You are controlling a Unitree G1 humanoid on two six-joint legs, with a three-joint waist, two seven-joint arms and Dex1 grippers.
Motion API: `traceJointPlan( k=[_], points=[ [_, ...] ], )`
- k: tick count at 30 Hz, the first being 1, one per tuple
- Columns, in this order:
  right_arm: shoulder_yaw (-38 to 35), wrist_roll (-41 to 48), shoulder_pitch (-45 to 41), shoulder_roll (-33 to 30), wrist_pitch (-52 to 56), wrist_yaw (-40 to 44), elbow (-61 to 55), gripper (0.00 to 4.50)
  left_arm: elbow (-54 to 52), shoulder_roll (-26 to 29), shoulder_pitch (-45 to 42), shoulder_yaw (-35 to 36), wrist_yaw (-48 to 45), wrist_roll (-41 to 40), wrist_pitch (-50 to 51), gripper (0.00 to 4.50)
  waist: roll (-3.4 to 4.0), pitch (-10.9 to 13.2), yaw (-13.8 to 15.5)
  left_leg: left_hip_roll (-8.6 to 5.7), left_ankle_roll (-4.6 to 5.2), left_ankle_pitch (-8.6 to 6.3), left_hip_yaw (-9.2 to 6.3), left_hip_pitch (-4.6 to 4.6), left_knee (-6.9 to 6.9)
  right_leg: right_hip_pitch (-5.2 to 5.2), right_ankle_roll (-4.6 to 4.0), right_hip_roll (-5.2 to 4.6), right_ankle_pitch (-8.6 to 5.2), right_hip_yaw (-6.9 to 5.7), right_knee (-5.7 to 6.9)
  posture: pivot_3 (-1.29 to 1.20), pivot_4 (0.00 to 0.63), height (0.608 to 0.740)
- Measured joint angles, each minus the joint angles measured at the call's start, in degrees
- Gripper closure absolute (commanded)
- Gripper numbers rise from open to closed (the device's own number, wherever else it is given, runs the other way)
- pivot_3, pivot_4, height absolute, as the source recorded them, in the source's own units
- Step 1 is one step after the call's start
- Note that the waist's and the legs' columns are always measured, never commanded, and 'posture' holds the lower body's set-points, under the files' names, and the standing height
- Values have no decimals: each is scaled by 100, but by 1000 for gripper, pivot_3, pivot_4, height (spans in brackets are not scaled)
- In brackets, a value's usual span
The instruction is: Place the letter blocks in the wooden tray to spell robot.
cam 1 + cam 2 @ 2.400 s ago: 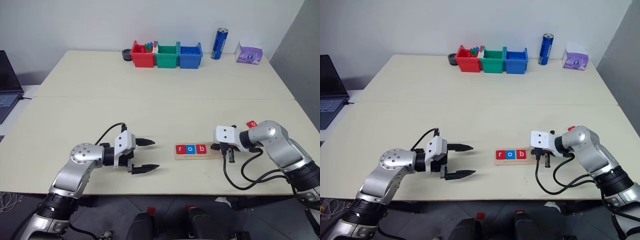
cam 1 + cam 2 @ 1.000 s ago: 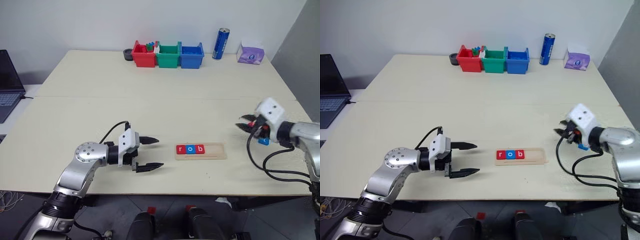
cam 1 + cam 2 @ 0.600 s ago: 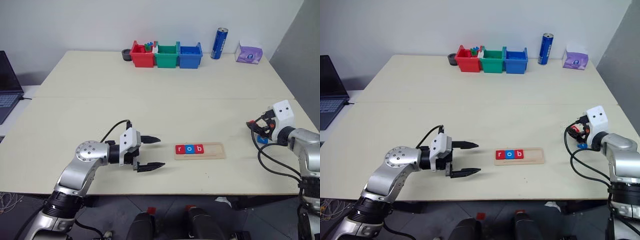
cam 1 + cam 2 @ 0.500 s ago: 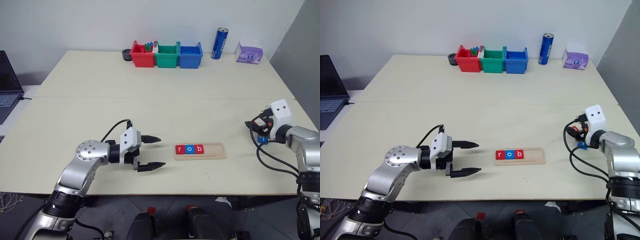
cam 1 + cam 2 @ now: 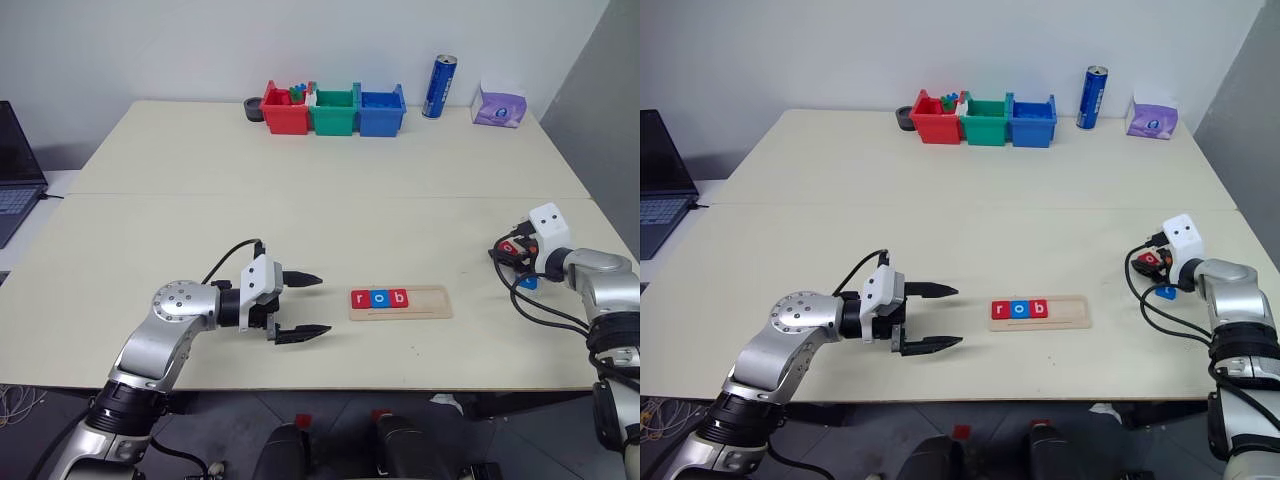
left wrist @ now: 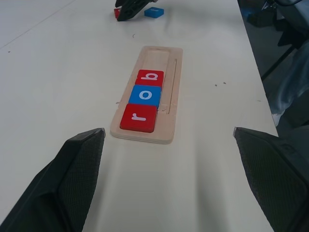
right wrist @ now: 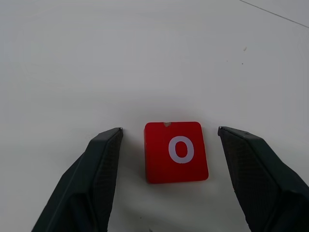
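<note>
On the pale tabletop [image 5: 330,215], head view: long pale wooden tray [image 5: 400,301] lies near the front edge, w/ three flat square letter tiles in its left end, red "r" [image 5: 360,298], blue "o" [image 5: 380,298], red "b" [image 5: 399,298]; right part of groove bare. Left pincer [image 5: 303,306] hangs just left of the tray, black fingers spread, nothing btwn them. Right pincer [image 5: 506,249] sits low at the right tabletop edge, over a red tile; a blue tile [image 5: 526,282] lies just beside it. At the back: red, green and blue plastic bins [image 5: 333,110], blue can [image 5: 440,87], purple tissue pack [image 5: 498,106].

Left wrist view: tray [image 6: 164,133] w/ r-o-b straight ahead btwn the spread fingers; far off, right pincer's dark tips by a blue tile [image 6: 153,12].

Right wrist view: red square "o" tile [image 7: 175,151] flat on the tabletop btwn the spread fingers [image 7: 94,174], gaps on both sides, no contact.
</note>
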Motion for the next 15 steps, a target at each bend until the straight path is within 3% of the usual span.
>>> traceJointPlan(
  k=[5, 8, 12, 15],
  points=[
    [-13, 18, -386, -29, 4, -29, 694, 1147, 0, 3, 12, 1, -25, 2, -5, 0, 0, 0, -2, -1, 0, 0, 2, 3, 2, 2, 0, -1, 0, 3, 0, 0, 150, 740],
    [-10, 58, -520, -66, 116, 93, 914, 1753, 0, 3, 11, 1, -24, 3, -5, 0, 0, 0, -1, -1, 0, 0, 2, 2, 2, 3, 0, -1, 0, 3, 0, 0, 150, 740],
    [-7, 69, -529, -66, 167, 206, 953, 3058, -1, 9, 12, 1, -21, 4, 6, 0, -3, -2, 15, 0, 0, 0, -5, 3, 6, 9, 0, -3, 1, 4, -1, 0, 150, 740],
    [-25, 74, -524, -66, 207, 198, 944, 3054, -1, 19, 12, 1, -22, 4, 11, 0, -3, -2, 19, 0, 0, 0, -6, 3, 7, 10, 1, -3, 1, 2, -1, 0, 150, 740]
  ],
)
